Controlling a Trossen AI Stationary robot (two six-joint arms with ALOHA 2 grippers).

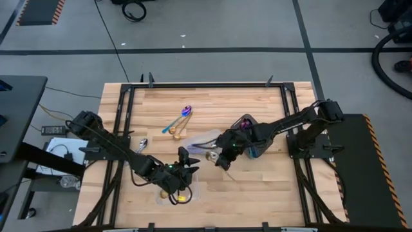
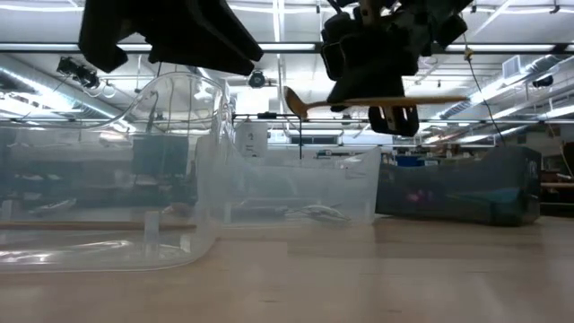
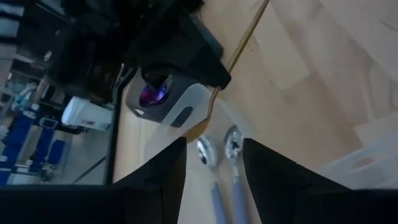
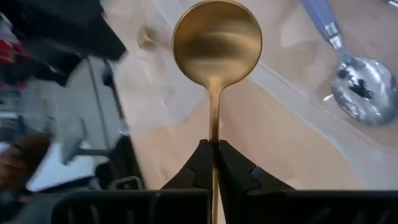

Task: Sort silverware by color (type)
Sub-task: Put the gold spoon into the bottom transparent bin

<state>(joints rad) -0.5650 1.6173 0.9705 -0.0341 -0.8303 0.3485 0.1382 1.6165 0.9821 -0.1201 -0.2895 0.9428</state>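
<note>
Mid-transfer step: right gripper [image 4: 213, 149] clenched on the thin handle of a gold spoon [image 4: 217, 40], bowl pointing straight out ahead of the fingertips, lifted clear of the table [image 1: 257, 187] and held roughly level in the low view [image 2: 377, 100]. Seen from above, right gripper [image 1: 222, 156] near table centre, just beside a clear tray [image 1: 207, 139] with silver spoons [image 4: 360, 87] lying under and slightly to one side of the carried bowl. Left gripper [image 1: 187, 169] close by, facing the right one, fingers spread apart with nothing between, hovering over two silver spoons [image 3: 219, 155] just ahead of its tips. Below the left gripper, another clear tray [image 1: 161, 198] with one gold spoon [image 1: 182, 197] already in it, likely the gold group. Further from both grippers, one purple-blue spoon [image 1: 186, 111] and two more gold ones [image 1: 174, 136] loose on the wood, a silver spoon [image 1: 143, 144] off beside the left arm, dark grey tray [image 1: 252, 149] behind the right wrist with something purple inside. Judged: sorting partway, several pieces unsorted. Next move probably needs handing the gold spoon across to the left gripper, left closing before right's release, avoiding arm collision given how near the two are. Handle slim, grip narrow, so possible pivot or slip.
</note>
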